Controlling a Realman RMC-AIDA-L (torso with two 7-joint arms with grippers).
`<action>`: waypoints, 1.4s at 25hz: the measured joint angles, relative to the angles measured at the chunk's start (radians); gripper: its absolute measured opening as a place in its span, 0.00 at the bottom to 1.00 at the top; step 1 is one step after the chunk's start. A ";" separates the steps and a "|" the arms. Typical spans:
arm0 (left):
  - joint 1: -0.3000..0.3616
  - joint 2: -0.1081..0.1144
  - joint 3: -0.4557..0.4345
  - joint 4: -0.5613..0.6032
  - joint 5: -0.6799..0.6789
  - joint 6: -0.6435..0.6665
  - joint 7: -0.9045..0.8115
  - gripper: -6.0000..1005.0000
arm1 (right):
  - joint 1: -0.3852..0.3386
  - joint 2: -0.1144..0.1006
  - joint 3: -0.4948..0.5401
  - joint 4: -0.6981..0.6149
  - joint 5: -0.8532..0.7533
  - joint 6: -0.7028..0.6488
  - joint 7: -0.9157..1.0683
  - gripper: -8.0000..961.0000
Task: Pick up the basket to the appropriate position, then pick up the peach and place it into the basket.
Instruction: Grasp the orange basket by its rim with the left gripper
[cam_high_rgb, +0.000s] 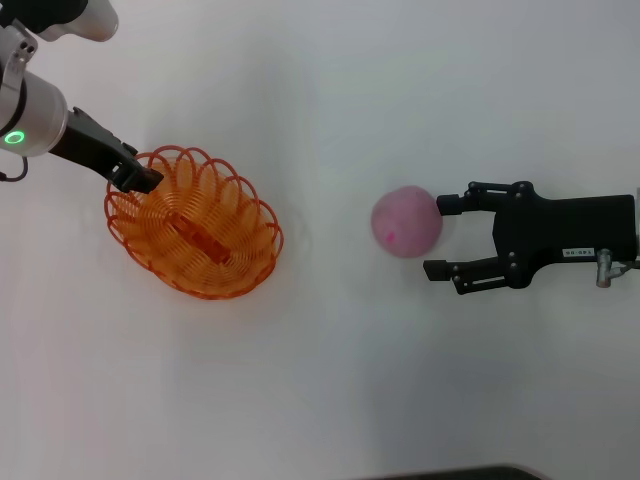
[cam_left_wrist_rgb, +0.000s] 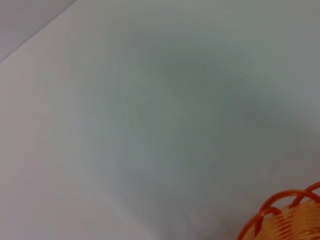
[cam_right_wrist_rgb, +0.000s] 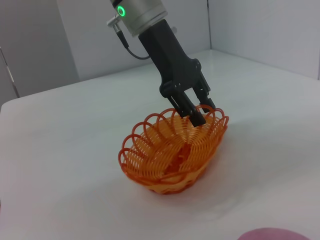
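The orange openwork basket rests on the white table at the left. My left gripper is closing on its far-left rim, one finger inside and one outside, as the right wrist view shows. The basket also shows in the right wrist view and at a corner of the left wrist view. The pink peach sits on the table right of centre. My right gripper is open, its fingertips at the peach's right side. The peach's top edge shows in the right wrist view.
The white table spreads bare between basket and peach and towards the front. A dark edge shows at the bottom of the head view. Grey walls stand behind the table in the right wrist view.
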 joint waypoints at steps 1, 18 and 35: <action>-0.001 0.000 0.001 -0.001 0.000 -0.001 0.000 0.49 | 0.000 0.000 0.000 0.000 0.000 0.000 0.000 0.95; -0.011 0.008 -0.014 0.006 0.010 0.048 -0.055 0.16 | 0.005 0.003 0.000 0.002 0.005 0.001 0.002 0.95; -0.084 0.046 -0.273 0.021 -0.037 0.316 -0.162 0.08 | 0.018 0.004 0.001 0.013 0.016 -0.002 0.002 0.95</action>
